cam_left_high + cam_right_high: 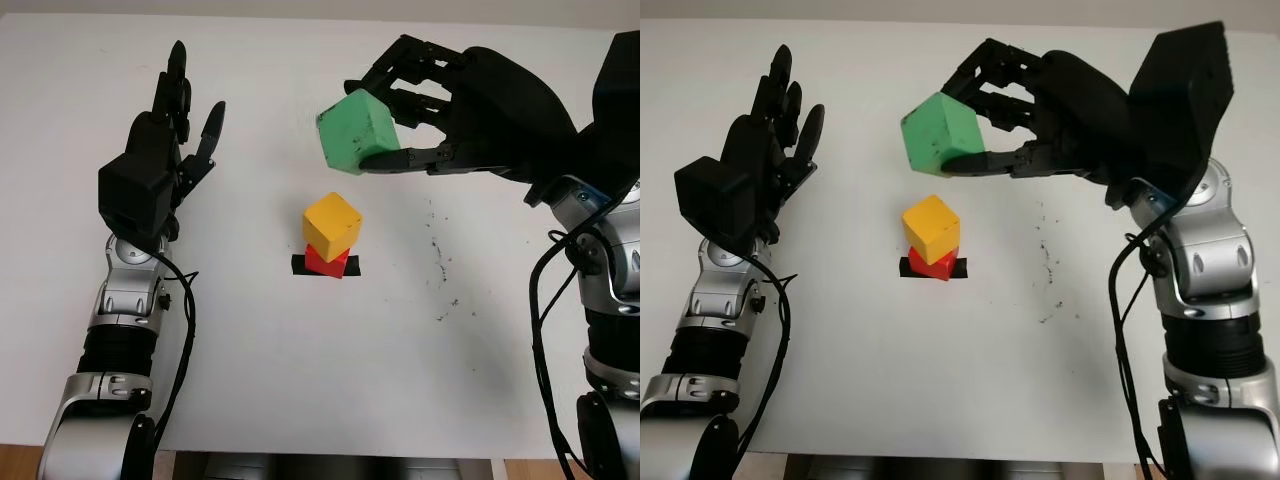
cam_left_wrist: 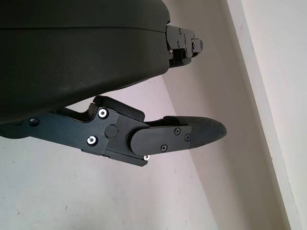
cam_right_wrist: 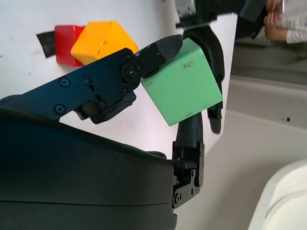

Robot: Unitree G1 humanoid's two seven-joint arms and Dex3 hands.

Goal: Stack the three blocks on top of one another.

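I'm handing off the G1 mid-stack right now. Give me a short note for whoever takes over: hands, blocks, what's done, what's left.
Right hand: shut on the green block, held in the air, above and slightly behind the stack.
Left hand: open, over the left side of the table, holding nothing.
Blocks: red block sits on a black tape mark; yellow block is on top of it, turned a little off square.
Done: two blocks stacked, third one picked up.
Left: bring green over yellow, set it down, release. The turned yellow top may call for a careful placement.
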